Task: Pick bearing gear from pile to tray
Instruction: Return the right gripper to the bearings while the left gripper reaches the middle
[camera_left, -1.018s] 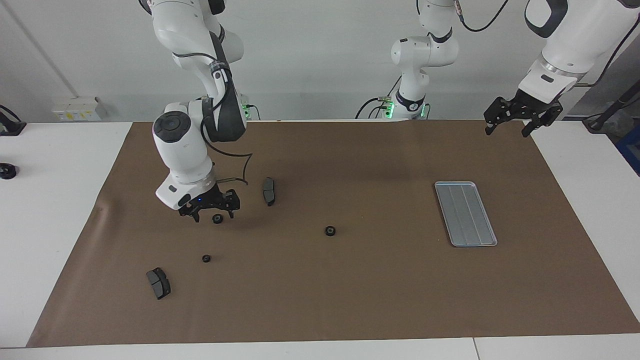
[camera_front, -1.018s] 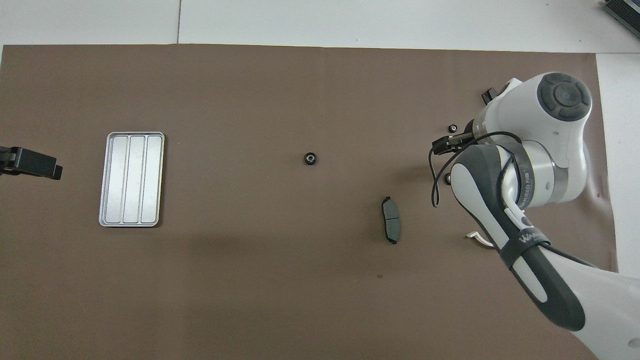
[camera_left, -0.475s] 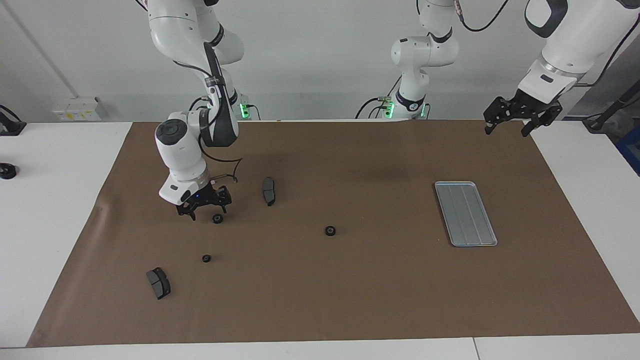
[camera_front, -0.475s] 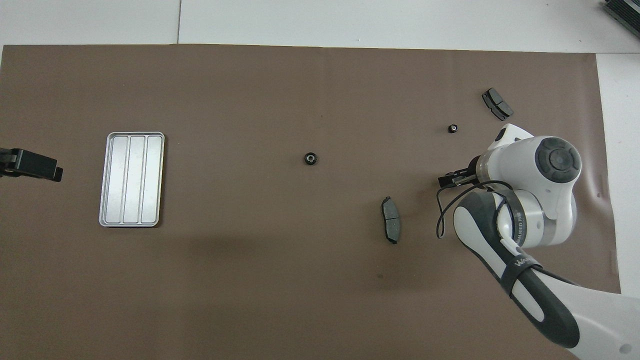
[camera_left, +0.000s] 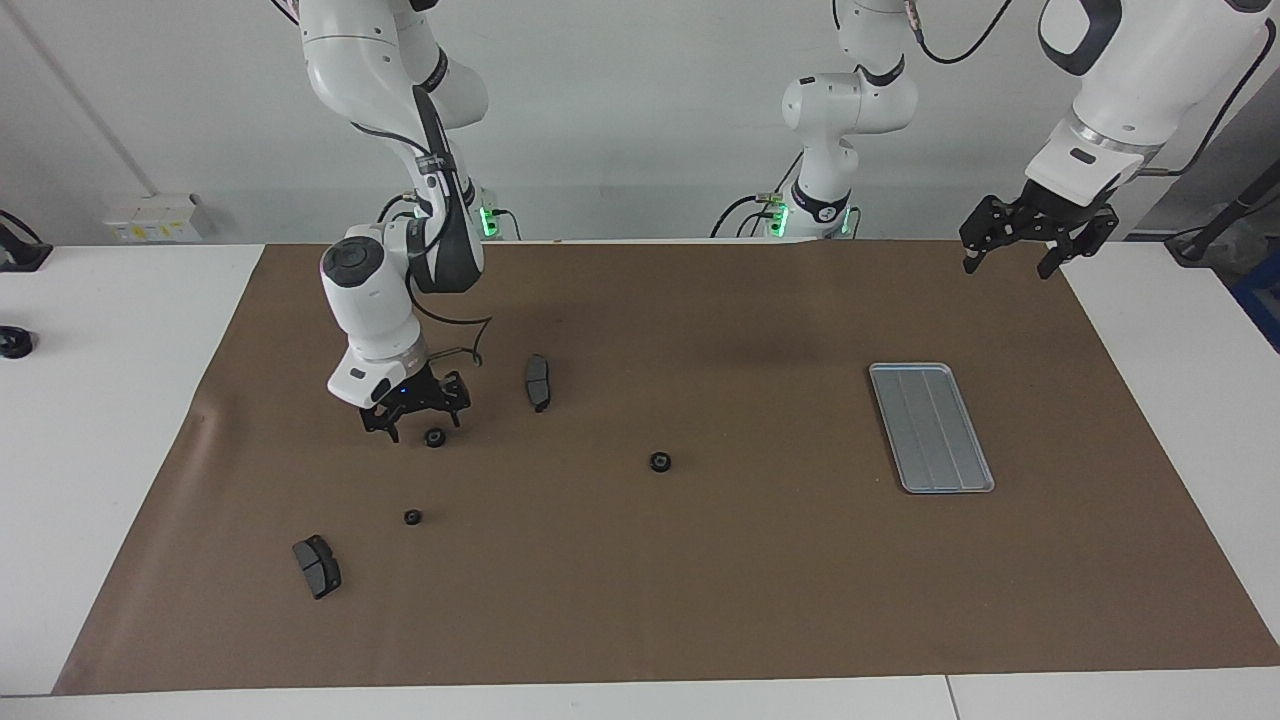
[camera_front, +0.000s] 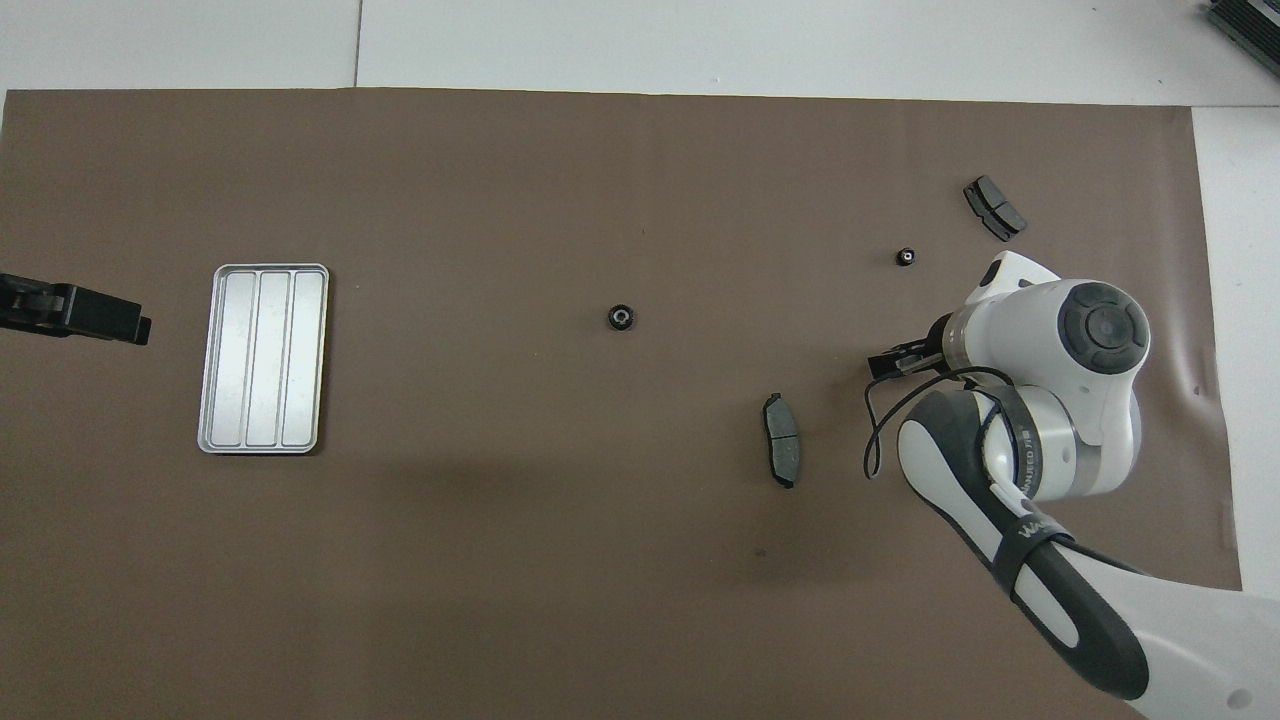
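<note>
The pile lies scattered at the right arm's end of the brown mat. It holds three small black gears (camera_left: 435, 437) (camera_left: 412, 517) (camera_left: 659, 462) and two dark grey brake pads (camera_left: 538, 382) (camera_left: 317, 566). My right gripper (camera_left: 424, 430) is open and low over the mat, its fingertips beside the first gear, which is hidden under the arm in the overhead view. The white bracket is hidden. The silvery grooved tray (camera_left: 930, 427) lies at the left arm's end, also in the overhead view (camera_front: 262, 358), with nothing in it. My left gripper (camera_left: 1008, 262) waits open, raised beside the tray.
In the overhead view a gear (camera_front: 621, 318) lies mid-mat, and another gear (camera_front: 905, 257) and a brake pad (camera_front: 993, 207) lie farther from the robots than the right arm. A second brake pad (camera_front: 782, 452) lies beside that arm. White table borders the mat.
The right arm's wrist has drawn back toward the robots, uncovering the far brake pad in the overhead view; its gripper stays at the same gear. The left gripper has shifted slightly toward the tray.
</note>
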